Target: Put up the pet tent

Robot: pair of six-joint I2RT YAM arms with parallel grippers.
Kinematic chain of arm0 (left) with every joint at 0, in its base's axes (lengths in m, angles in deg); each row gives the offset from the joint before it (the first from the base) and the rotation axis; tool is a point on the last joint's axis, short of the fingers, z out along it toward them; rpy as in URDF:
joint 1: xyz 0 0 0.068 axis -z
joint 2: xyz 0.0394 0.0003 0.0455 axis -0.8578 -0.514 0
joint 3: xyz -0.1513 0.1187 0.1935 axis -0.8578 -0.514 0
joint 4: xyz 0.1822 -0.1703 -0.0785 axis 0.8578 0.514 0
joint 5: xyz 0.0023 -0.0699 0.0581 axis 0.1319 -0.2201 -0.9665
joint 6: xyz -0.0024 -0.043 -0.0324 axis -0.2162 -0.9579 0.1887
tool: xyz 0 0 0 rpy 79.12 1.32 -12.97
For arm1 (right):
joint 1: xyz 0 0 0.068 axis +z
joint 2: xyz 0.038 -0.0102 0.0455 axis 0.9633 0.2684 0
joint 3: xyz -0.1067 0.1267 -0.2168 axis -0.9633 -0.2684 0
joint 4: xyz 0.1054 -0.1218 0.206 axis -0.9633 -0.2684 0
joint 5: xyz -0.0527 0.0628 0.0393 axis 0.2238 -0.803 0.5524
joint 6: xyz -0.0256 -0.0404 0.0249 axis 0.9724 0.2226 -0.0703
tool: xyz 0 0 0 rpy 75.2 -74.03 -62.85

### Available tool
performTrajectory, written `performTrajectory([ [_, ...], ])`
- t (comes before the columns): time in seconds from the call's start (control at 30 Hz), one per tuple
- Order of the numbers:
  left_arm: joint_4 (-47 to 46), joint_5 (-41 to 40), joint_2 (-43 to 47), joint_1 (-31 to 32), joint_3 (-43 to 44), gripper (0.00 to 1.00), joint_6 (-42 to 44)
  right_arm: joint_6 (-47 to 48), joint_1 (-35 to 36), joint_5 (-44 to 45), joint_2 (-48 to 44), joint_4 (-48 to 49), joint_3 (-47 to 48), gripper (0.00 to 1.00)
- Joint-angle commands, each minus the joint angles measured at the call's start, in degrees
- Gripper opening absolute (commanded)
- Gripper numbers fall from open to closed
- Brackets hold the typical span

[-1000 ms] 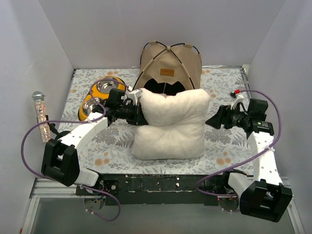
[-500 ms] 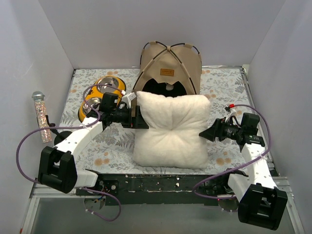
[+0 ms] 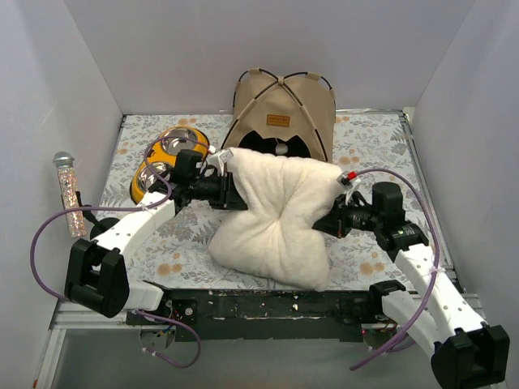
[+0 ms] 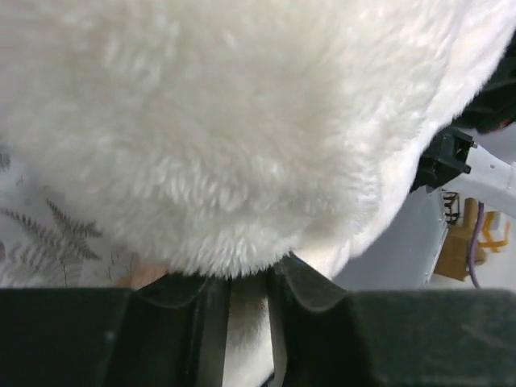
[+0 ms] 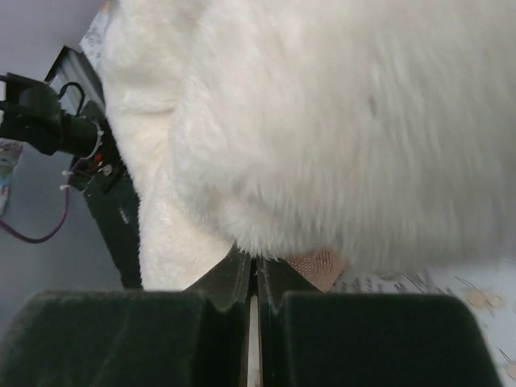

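The pet tent (image 3: 284,101) stands at the back centre, tan with crossing black poles and its doorway facing the front. Right in front of it lies the white fluffy cushion (image 3: 276,219), pinched in at the middle like a bow. My left gripper (image 3: 231,193) is shut on the cushion's left edge, and white fur (image 4: 242,121) fills the left wrist view above that gripper (image 4: 248,294). My right gripper (image 3: 328,223) is shut on the right edge. In the right wrist view that gripper (image 5: 255,278) pinches a thin fold under the cushion (image 5: 339,121), with its pinkish underside (image 5: 318,264) showing.
A yellow double steel bowl (image 3: 166,158) sits at the back left, behind the left arm. A glittery tube (image 3: 66,194) leans by the left wall. The floral mat (image 3: 373,146) covers the table, and white walls enclose it on three sides.
My left gripper opened and shut again on the cushion's left edge. The right gripper moved in leftward and shut on the right edge. The cushion has bunched in at its middle.
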Motion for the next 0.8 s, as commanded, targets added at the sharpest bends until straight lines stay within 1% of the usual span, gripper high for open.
performTrajectory([
  [0.0,-1.8,0.1,-3.7,4.5,10.4,0.13,-1.4,-4.1,9.3,6.6,5.4,7.4,9.3,0.01],
  [0.1,-1.2,-2.4,-7.7,10.2,15.1,0.06,2.0,-4.5,12.2,9.3,11.6,6.0,16.1,0.01],
  [0.13,-1.1,-2.6,-9.5,11.4,16.0,0.05,1.2,-4.5,13.9,10.8,14.1,5.6,18.5,0.01],
  [0.2,0.0,-2.7,-12.8,11.9,17.9,0.03,-1.8,-4.5,16.9,14.3,18.5,5.2,22.5,0.01],
  [0.27,1.0,-4.4,-13.8,11.9,18.2,0.00,-2.6,-4.1,20.4,17.9,22.7,5.6,26.3,0.01],
  [0.33,2.7,-6.4,-13.1,11.8,17.9,0.00,-0.9,-3.3,24.2,21.1,26.7,6.2,29.6,0.01],
  [0.43,8.9,-6.9,-13.5,11.1,18.5,0.00,1.2,-4.1,28.2,25.4,32.7,6.8,33.7,0.01],
  [0.47,9.6,-6.9,-13.2,10.8,18.2,0.00,1.2,-5.3,28.4,26.7,34.4,7.3,34.2,0.02],
  [0.53,9.0,-8.0,-12.1,10.5,17.2,0.00,1.5,-5.4,28.4,27.9,37.8,7.2,35.2,0.08],
  [0.6,8.6,-9.5,-12.6,10.2,17.7,0.00,1.7,-5.1,28.4,31.7,41.1,5.2,36.7,0.10],
  [0.67,7.9,-9.5,-14.2,9.7,20.3,0.00,2.4,-5.0,27.3,35.4,43.8,2.6,39.1,0.19],
  [0.77,7.0,-10.7,-17.5,9.4,26.8,0.00,4.8,-3.3,25.2,39.3,43.9,-1.4,41.9,0.19],
])
